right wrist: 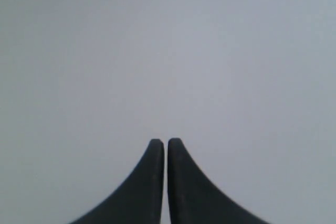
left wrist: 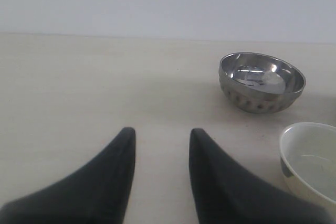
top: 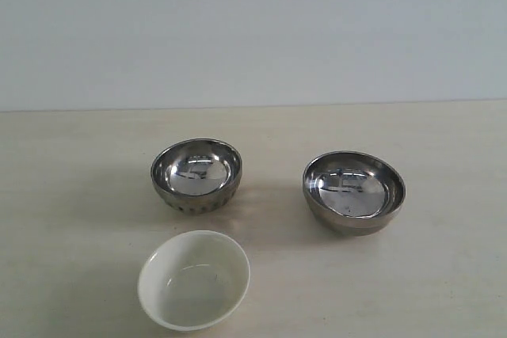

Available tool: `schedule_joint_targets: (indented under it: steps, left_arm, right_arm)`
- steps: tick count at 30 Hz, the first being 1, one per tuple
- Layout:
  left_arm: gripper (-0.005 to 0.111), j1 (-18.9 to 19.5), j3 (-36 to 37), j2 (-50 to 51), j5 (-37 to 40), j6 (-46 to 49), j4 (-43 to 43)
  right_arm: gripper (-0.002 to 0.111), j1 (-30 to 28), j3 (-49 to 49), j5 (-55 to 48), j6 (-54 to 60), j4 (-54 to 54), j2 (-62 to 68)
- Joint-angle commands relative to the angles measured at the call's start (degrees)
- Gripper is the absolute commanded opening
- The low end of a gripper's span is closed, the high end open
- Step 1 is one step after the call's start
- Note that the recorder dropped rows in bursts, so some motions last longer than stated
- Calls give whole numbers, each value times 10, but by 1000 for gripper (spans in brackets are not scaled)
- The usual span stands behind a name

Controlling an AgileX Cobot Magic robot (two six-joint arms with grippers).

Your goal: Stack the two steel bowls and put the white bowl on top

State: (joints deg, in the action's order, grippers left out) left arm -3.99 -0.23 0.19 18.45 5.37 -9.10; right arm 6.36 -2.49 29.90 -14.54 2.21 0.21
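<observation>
Pale beige tabletop [top: 71, 164] w/ plain light grey-blue wall [top: 253, 29] behind, soft even light

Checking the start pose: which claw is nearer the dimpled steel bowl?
Left. The left claw hangs low over the table, the dimpled steel bowl ahead; the right claw, shut, has no bowl or table in view.

Prob. lab test bench, plain beige tabletop [top: 79, 156] w/ blank pale wall [top: 253, 29]
</observation>
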Motion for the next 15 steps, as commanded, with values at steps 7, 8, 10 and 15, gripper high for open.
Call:
schedule_joint_targets:
  steps: [7,8,10,15]
  left_arm:
    - [32,2,2,-2,-4,2,-1]
    - [32,2,2,-2,-4,2,-1]
    - [32,2,2,-2,-4,2,-1]
    - [32,2,2,-2,-4,2,-1]
  right_arm:
    - [11,0,-157,-184,-8,-13,145]
    - [19,0,-171,-186,-9,-13,173]
    - [36,1,-198,-201,-16,-13,226]
    - [81,1,-281,-285,-14,-13,380]
